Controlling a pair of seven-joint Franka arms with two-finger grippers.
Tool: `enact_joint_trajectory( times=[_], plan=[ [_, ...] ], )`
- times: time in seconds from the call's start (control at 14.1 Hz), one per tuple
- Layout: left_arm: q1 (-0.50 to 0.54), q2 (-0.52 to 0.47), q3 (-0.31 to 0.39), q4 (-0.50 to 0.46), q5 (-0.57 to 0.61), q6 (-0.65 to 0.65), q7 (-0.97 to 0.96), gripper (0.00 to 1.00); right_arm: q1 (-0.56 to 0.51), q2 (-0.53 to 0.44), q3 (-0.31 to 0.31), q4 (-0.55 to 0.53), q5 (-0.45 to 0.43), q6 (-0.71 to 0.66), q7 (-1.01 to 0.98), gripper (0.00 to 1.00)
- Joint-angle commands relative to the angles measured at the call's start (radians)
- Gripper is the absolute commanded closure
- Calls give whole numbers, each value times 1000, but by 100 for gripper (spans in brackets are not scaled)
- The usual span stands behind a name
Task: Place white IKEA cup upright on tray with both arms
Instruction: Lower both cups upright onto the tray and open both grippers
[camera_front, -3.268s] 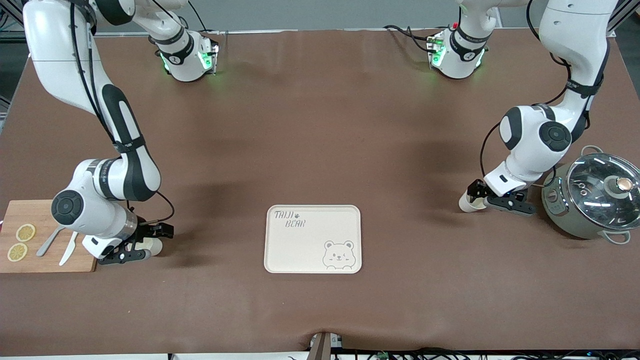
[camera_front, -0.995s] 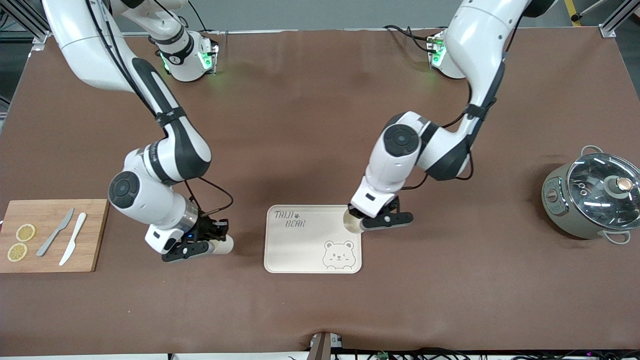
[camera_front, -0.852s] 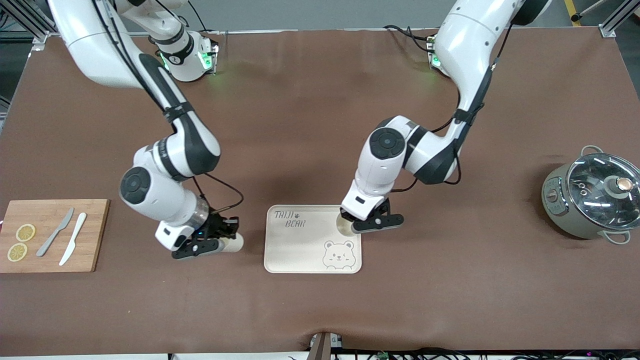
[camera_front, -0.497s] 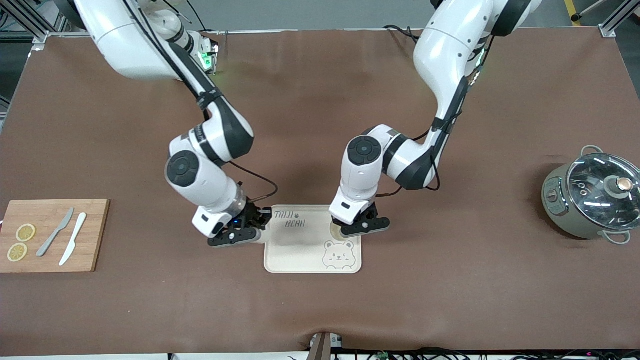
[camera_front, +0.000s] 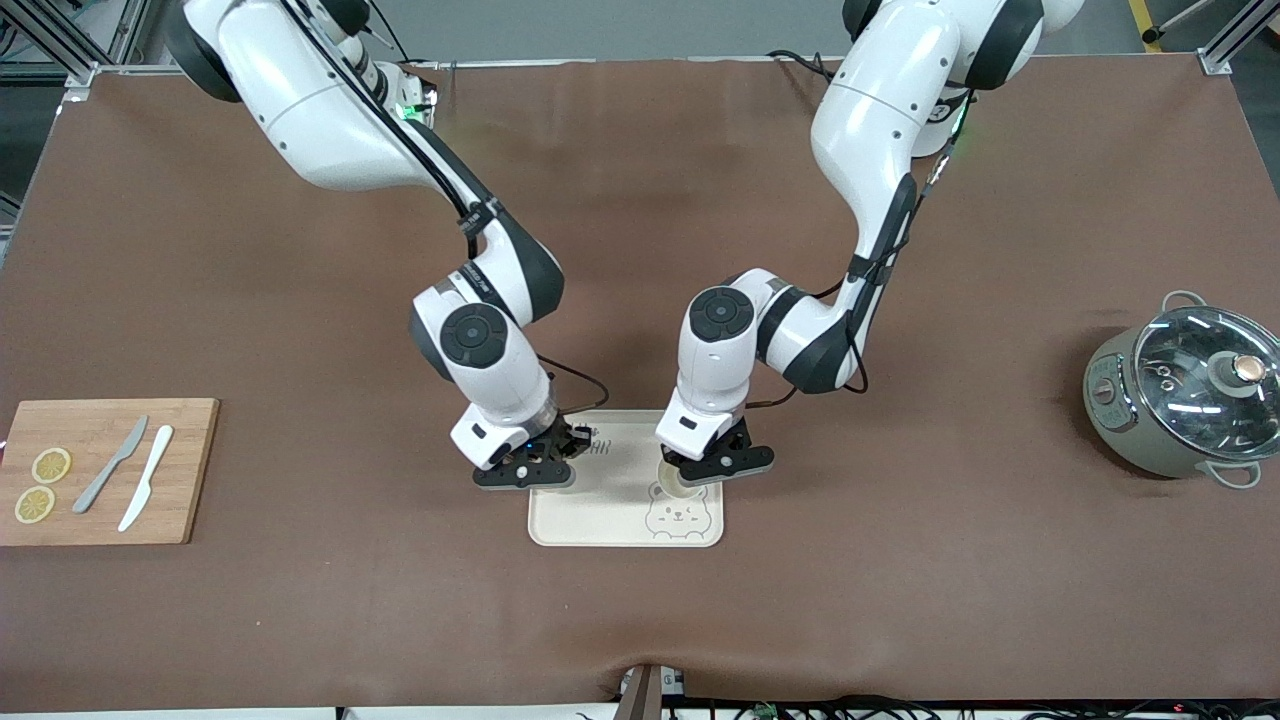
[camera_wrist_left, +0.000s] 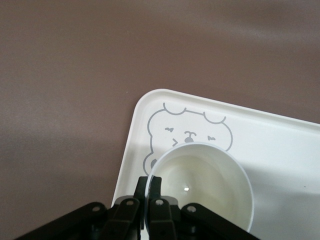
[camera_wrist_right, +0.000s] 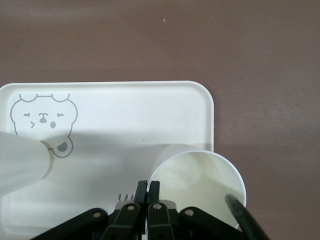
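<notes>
The cream tray (camera_front: 610, 520) with the bear face lies at the table's middle. My left gripper (camera_front: 712, 466) is shut on the rim of a white cup (camera_front: 668, 489), held upright, mouth up, over the tray next to the bear face (camera_wrist_left: 190, 132). The left wrist view shows that gripper (camera_wrist_left: 151, 182) pinching the cup's wall (camera_wrist_left: 200, 185). My right gripper (camera_front: 525, 473) is over the tray's end toward the right arm. It (camera_wrist_right: 148, 187) is shut on the rim of a second upright white cup (camera_wrist_right: 200, 180) over the tray (camera_wrist_right: 125, 115). The first cup (camera_wrist_right: 20, 165) shows there too.
A wooden cutting board (camera_front: 190, 470) with two knives (camera_front: 110, 478) and lemon slices (camera_front: 50, 465) lies at the right arm's end. A grey-green pot with a glass lid (camera_front: 1185, 395) stands at the left arm's end.
Both arms have carried their cups in from the table's two ends to over the tray. The cups have stayed mouth up.
</notes>
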Motion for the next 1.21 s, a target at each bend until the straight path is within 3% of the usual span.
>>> enact_joint_trajectory(
  times=[0.0, 0.5, 0.78, 0.85, 0.99, 1.14],
  plan=[
    [-19, 15, 22, 28, 26, 4, -35, 100, 41, 62, -36, 85, -38, -9, 57, 100],
    [-20, 31, 23, 25, 31, 41, -36, 100, 66, 81, -56, 90, -32, 2, 99, 100],
    [-19, 32, 26, 25, 31, 46, -35, 100, 75, 96, -54, 102, -30, 13, 128, 77],
    [-19, 32, 26, 25, 31, 46, -32, 93, 78, 96, -56, 102, -30, 13, 130, 72],
    [-19, 31, 26, 24, 31, 46, -32, 3, 80, 96, -56, 100, -32, 11, 128, 51],
    [-19, 24, 26, 24, 31, 44, -32, 0, 81, 98, -54, 102, -30, 11, 128, 35]
  ],
)
